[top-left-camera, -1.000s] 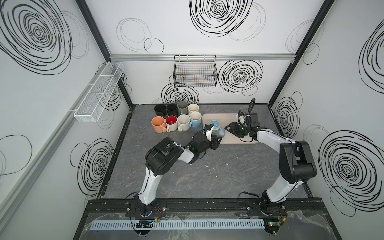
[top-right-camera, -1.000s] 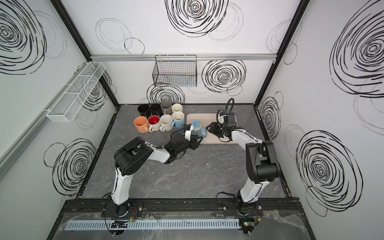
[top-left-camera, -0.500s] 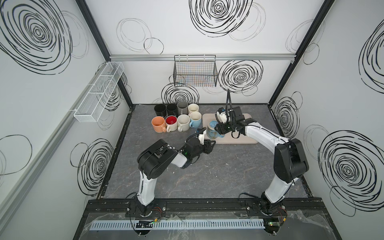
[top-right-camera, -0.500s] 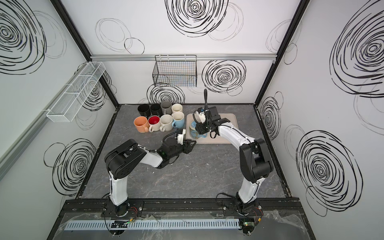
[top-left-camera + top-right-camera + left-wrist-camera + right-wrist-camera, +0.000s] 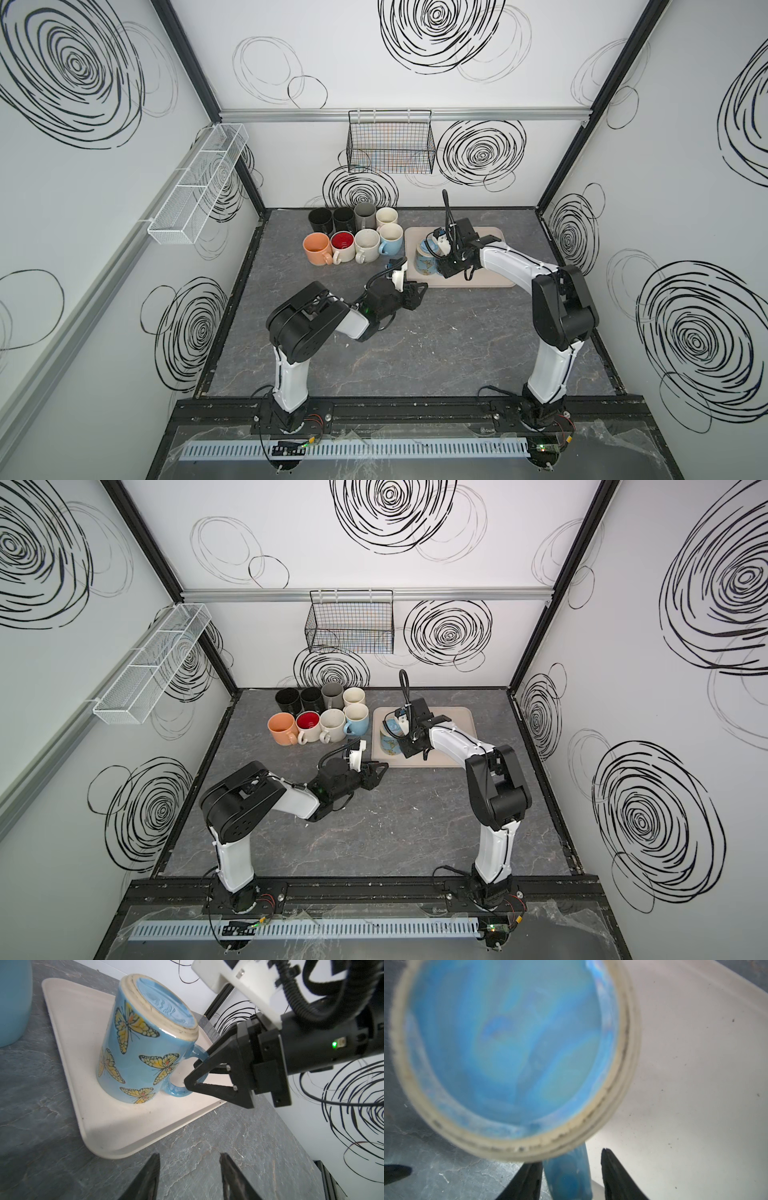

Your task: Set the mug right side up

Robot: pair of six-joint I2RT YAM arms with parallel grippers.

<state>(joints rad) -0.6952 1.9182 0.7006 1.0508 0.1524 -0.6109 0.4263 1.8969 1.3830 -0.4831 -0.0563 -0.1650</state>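
Observation:
A blue mug (image 5: 141, 1049) with yellow butterflies stands upside down, base up, near the left end of the beige tray (image 5: 128, 1126); both top views show the mug (image 5: 424, 259) (image 5: 390, 742). My right gripper (image 5: 191, 1072) (image 5: 572, 1159) is open and straddles the mug's handle (image 5: 569, 1176). One finger lies against the handle and a gap shows at the other. My left gripper (image 5: 189, 1159) (image 5: 424, 289) is open and empty, low over the table just off the tray's front left corner, pointing at the mug.
Several upright mugs (image 5: 353, 237) cluster at the back left of the tray, the light blue one (image 5: 12, 1001) closest. A black wire basket (image 5: 390, 145) hangs on the back wall and a white mesh shelf (image 5: 195, 191) on the left wall.
My right gripper turned and came down around the mug's handle. My left gripper drew back from the mug toward the table's front.

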